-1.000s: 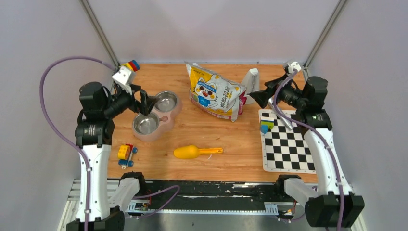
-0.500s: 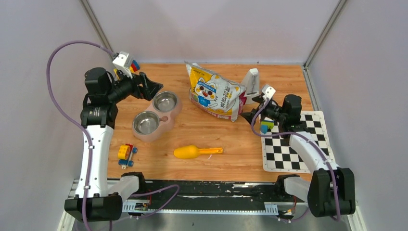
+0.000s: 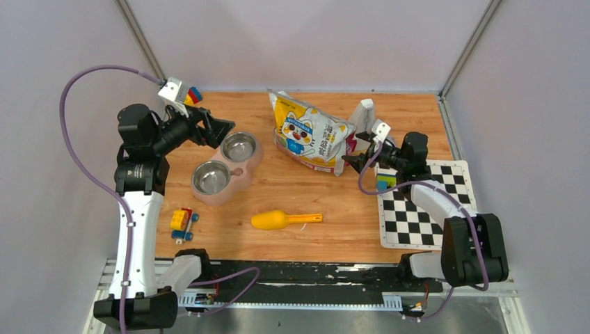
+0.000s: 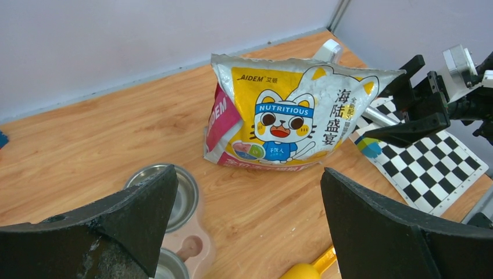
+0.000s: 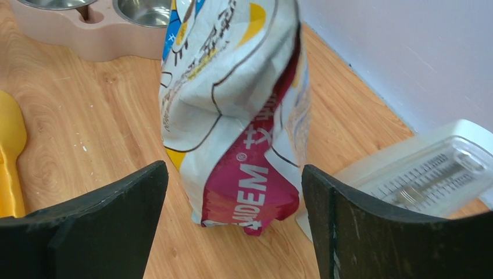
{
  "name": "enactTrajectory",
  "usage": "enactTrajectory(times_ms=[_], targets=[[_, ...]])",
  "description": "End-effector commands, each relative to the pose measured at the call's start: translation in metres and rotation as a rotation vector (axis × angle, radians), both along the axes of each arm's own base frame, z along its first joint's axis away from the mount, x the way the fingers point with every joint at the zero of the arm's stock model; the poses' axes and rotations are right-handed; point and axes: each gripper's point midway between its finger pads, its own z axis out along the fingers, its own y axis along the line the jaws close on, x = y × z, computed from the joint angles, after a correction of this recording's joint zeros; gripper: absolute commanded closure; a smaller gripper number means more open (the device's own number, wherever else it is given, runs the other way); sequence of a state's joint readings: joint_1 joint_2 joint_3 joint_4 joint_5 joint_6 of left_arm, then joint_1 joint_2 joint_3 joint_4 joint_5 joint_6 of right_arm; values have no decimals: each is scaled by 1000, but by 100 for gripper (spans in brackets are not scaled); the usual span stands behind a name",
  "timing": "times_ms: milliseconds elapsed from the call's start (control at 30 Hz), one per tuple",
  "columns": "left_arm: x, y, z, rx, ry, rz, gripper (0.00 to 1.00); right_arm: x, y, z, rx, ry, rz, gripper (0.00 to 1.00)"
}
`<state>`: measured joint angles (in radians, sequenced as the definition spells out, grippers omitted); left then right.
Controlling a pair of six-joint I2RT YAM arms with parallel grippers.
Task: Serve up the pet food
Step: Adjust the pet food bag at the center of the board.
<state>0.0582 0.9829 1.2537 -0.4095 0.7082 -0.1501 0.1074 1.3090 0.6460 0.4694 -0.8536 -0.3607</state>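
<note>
The pet food itself is hidden inside the crinkly yellow-and-white cat bag (image 3: 312,136), which stands at the back centre of the table. My right gripper (image 3: 353,149) is low at the bag's right end. In the right wrist view it (image 5: 234,168) is open, with the bag's magenta side fold (image 5: 244,186) between the fingers and a gap on both sides. My left gripper (image 3: 221,131) hangs open above the pink double bowl (image 3: 245,172), facing the bag (image 4: 290,116). Nothing is between its fingers (image 4: 249,171). Both steel bowls look empty.
A yellow scoop (image 3: 285,220) lies in front of the bag. A white ribbed device (image 3: 363,115) stands just behind the bag's right end. The checkered mat (image 3: 417,209) with small blocks (image 3: 385,181) lies at the right. A toy car (image 3: 182,224) sits front left.
My right arm swung down and left from above the mat to the bag's right end. My left gripper barely moved and still hangs high above the bowls.
</note>
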Motion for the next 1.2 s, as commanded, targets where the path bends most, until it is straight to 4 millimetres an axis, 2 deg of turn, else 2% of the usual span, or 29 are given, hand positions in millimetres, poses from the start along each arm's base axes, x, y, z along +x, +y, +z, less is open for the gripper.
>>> enactTrajectory(times_ms=[0,300,500,567,600,800,1033,1167], targets=[[-3,-5,10,-13,-40,-26,0,3,23,19,9,-81,82,18],[0,-5,6,-19,-22,-28,0,19,28,9,46,-82,-14,55],[2,-7,5,-31,-9,-38,0,24,23,6,47,-92,-51,84],[3,-8,4,-33,-5,-41,0,23,25,4,47,-84,-41,97],[4,-7,5,-33,-5,-41,0,22,26,4,48,-77,-36,100],[4,-8,2,-38,4,-40,0,15,27,11,72,-71,-25,100],[5,-8,0,-45,16,-39,0,3,15,42,139,-120,-108,100],[7,-9,0,-56,29,-42,0,-10,17,48,166,-63,-91,100]])
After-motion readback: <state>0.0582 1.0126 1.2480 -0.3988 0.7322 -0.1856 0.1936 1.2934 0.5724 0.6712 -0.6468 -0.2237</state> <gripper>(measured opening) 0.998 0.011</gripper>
